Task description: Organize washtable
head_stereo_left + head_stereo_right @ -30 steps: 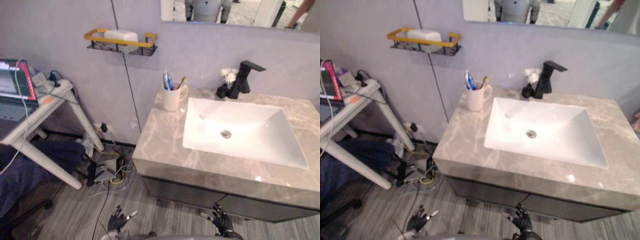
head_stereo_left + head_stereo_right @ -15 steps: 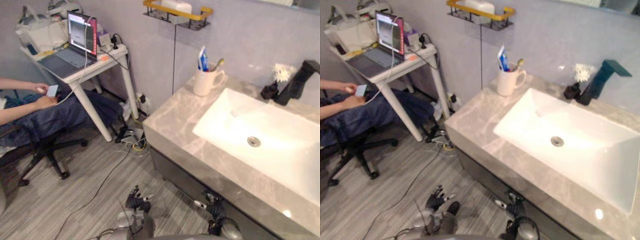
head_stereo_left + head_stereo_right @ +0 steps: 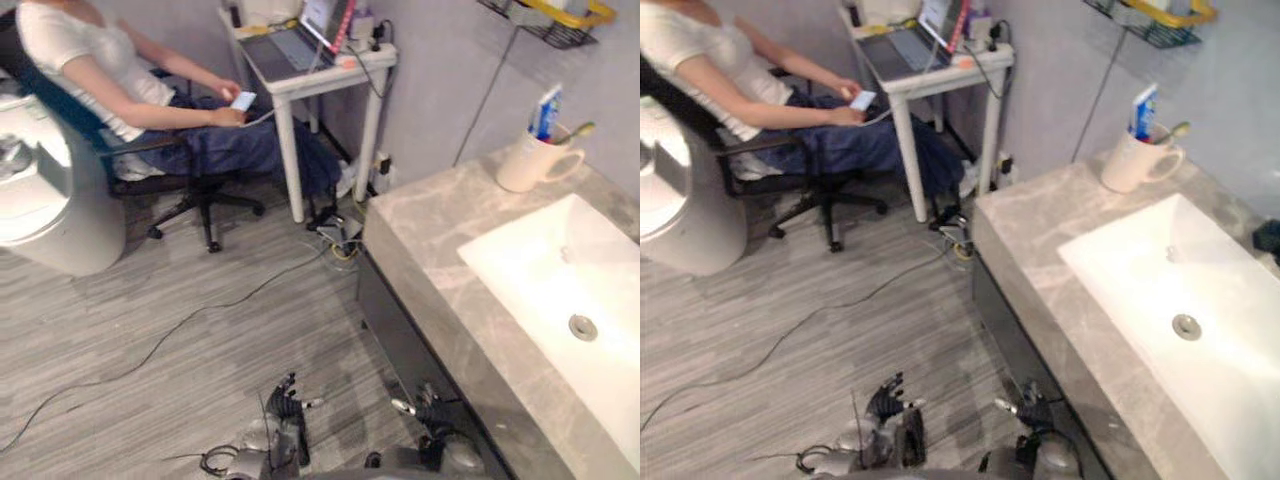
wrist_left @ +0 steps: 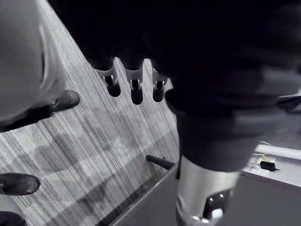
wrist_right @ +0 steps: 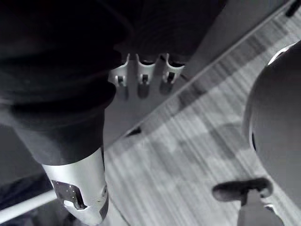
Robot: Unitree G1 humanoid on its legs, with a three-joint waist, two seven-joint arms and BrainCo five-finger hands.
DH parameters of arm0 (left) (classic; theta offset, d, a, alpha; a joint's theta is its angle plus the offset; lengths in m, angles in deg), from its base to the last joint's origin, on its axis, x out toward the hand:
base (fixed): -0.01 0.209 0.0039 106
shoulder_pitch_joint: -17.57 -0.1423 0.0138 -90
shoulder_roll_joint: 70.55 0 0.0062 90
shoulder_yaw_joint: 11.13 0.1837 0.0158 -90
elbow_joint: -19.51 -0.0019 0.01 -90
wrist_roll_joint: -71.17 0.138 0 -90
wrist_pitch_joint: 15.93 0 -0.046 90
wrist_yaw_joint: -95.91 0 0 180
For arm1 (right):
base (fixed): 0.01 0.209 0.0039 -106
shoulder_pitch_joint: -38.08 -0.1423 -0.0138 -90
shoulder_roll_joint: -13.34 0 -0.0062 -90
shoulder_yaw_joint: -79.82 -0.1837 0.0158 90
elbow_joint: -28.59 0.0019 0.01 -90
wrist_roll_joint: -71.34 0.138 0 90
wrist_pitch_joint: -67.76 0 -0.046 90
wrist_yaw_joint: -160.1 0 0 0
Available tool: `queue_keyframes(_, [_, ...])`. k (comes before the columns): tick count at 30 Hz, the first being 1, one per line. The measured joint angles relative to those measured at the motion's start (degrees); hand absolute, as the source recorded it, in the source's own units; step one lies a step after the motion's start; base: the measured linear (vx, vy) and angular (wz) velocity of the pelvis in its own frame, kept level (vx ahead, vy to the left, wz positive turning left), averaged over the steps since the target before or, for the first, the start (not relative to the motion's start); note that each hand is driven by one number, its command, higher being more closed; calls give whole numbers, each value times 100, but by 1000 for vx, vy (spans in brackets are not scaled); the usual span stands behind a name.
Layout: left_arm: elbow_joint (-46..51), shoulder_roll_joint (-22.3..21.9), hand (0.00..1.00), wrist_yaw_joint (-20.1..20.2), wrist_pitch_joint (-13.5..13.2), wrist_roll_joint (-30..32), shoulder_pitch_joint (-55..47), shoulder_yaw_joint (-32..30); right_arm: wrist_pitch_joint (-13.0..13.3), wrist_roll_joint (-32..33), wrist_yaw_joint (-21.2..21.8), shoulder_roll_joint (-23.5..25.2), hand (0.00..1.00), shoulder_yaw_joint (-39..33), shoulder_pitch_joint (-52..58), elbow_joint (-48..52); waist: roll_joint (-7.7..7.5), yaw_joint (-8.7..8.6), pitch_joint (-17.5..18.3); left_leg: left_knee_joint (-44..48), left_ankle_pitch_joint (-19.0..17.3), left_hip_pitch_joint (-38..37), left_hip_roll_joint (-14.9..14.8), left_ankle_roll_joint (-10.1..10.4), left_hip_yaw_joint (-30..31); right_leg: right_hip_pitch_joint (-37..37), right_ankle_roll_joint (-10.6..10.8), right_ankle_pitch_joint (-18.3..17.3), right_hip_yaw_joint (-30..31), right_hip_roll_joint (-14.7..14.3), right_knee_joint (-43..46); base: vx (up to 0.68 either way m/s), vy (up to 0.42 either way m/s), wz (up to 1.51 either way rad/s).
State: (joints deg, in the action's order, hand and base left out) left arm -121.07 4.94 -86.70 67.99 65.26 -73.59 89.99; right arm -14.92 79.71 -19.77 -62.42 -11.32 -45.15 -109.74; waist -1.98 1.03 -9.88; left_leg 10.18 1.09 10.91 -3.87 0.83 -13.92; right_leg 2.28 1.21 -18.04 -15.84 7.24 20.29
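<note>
The washtable's grey marble top runs along the right, with a white sink basin set into it. A cream mug holding toothbrushes and a toothpaste tube stands at the top's far corner by the wall. Above it a black and yellow wall shelf shows in part. My left hand and right hand hang low over the floor in front of the dark cabinet. Both have relaxed, straight fingers and hold nothing. The right hand's fingers point down beside the cabinet front.
A person sits on a black office chair at the far left, holding a phone. A white desk with a laptop stands against the wall. Cables lie by the desk's legs. A white rounded object is at the left edge.
The camera has swung left: the sink slid to the right edge, the faucet went out of view, and the seated person came mostly into view. Both hands stay low and open.
</note>
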Motion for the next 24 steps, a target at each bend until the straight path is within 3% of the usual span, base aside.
queue_keyframes(4, [-67, 150, 0, 2, -5, 0, -34, 56, -1, -7, 8, 13, 0, 54, -156, -86, 28, -1, -15, -153, 13, 15, 77, -40, -29, -60, 178, 261, 59, -6, -431, -57, 130, -6])
queue_keyframes(7, [-66, 201, 0, 28, -35, 2, -25, 54, -2, -81, 13, 16, 0, 159, -282, -101, 36, 6, -20, 10, -192, 210, 269, -283, -54, -14, 354, 281, 154, 123, -579, 13, 178, -3])
queue_keyframes(9, [-50, 208, 0, 104, -68, 36, -26, 51, -9, -127, 16, -8, 0, 160, -247, -101, 25, 9, -26, 209, -472, 287, 432, -394, 11, -36, 613, 148, 152, 334, -393, 131, 193, 24])
queue_keyframes(11, [-68, 199, 0, 134, -61, 110, -8, 64, -14, -127, 24, -106, 0, 168, -171, -96, 38, -27, -57, 236, -613, 168, 700, -527, 208, 222, 611, 164, 427, 544, 578, 213, 195, 41])
queue_keyframes(12, [-67, 217, 0, 132, -52, 121, -12, 59, 12, -128, 28, -106, 0, 162, -204, -30, 108, -39, -98, 203, -649, 58, 735, -581, 392, 555, 531, 161, 723, 504, 1303, 250, 165, 72])
queue_keyframes(14, [-71, 338, 0, 126, -48, 123, -15, 56, 17, -124, 36, -105, 0, 197, -227, -37, 126, -37, -169, 124, -684, -126, 738, -634, 744, 740, 536, -35, 830, 221, 1459, 272, 94, 85])
queue_keyframes(17, [-79, 419, 0, 104, -54, 94, -45, 40, 28, -119, 113, -133, 0, 312, -328, -27, 156, -30, -254, 30, -776, -434, 811, -692, 1395, 1259, 489, -50, 853, -94, 1294, 300, 6, 108])
queue_keyframes(20, [-187, 386, 0, 98, -82, 82, -47, -8, 59, -105, 128, -225, 0, 373, -414, -7, 242, -75, -371, 77, -974, -844, 855, -583, 2094, 1650, 615, 272, 1601, -405, 568, 359, -79, 131])
queue_keyframes(22, [-293, 378, 0, 90, -95, 86, -40, -61, 109, -100, 127, -206, 0, 386, -398, 31, 114, -186, -330, 226, -1114, -927, 1054, -473, 2902, 1900, 689, 750, 2495, -424, -11, 489, -249, 206])
queue_keyframes(24, [-401, 362, 0, 88, -104, 100, 0, -79, 107, -101, 130, -189, 0, 377, -339, 41, -90, -281, -263, 366, -1298, -947, 1254, -330, 3616, 1976, 731, 1023, 2825, -199, -67, 444, -364, 202])
